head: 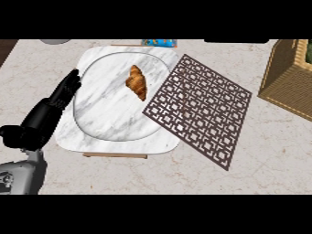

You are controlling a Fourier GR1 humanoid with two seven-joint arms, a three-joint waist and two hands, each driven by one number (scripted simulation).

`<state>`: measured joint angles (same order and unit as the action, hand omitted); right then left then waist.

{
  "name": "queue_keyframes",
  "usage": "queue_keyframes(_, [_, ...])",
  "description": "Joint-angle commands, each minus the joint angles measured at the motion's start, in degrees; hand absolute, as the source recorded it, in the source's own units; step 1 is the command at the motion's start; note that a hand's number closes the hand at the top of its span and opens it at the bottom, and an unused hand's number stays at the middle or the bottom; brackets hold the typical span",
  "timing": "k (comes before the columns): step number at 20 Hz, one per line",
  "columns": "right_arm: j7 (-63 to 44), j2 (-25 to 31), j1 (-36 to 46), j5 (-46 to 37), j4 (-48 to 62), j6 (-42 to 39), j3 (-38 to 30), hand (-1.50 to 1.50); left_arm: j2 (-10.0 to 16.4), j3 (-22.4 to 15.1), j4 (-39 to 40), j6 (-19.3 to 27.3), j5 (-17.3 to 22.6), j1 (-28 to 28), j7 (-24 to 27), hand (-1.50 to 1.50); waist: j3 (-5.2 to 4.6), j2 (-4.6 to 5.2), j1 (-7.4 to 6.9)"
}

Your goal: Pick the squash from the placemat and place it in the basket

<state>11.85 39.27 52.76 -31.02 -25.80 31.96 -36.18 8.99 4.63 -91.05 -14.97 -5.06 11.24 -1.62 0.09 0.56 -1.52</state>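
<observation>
Left hand [51, 106] lies open at the left side of the surface [266, 151], its black fingers straight and pointing up the view along the left rim of a marble plate [111, 114]; it holds nothing.

The squash [311, 51] shows only as a narrow dark green sliver with a paler streak, inside the wicker basket [287, 87] at the upper right corner. The basket's wall and the view's edge hide most of it, so its shape cannot be told. It lies well apart from the hand, on the opposite side of the scene, with the plate and the placemat [202, 107] between them.

The placemat is a brown lattice sheet, turned at a slant. Its left corner overlaps the white marble tray [162, 144] that carries the plate.

By count:
- one hand
- one squash
- one basket
- one placemat
- one tray
- one plate
- one golden-brown croissant [138, 82], resting on the plate's upper right part

The croissant sits near the fingertips but apart from them.

Three small things are cut off along the top edge: a grey one [53, 41], a blue and orange one [159, 43] and a dark one [236, 41]. What they are cannot be told.
</observation>
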Motion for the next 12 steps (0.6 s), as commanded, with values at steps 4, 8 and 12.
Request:
queue_keyframes(4, [8.8,1.6,0.3,8.6,0.9,-4.5,-5.2,-1.50,1.0,1.7,2.2,-0.8,1.1,1.5,0.7,0.00,0.02,-0.07,0.55])
queue_keyframes(8, [0.8,2.3,4.2,9.9,0.5,-3.3,-5.3,-1.50,1.0,1.0,0.5,0.1,-0.4,0.5,0.0,0.00,-0.07,-0.47,0.82])
queue_keyframes(12, [-1.1,9.0,1.3,14.9,2.2,-11.7,-9.3,-1.50,0.0,0.6,0.4,0.9,-0.9,-1.3,0.7,0.00,-0.04,-0.48,1.17])
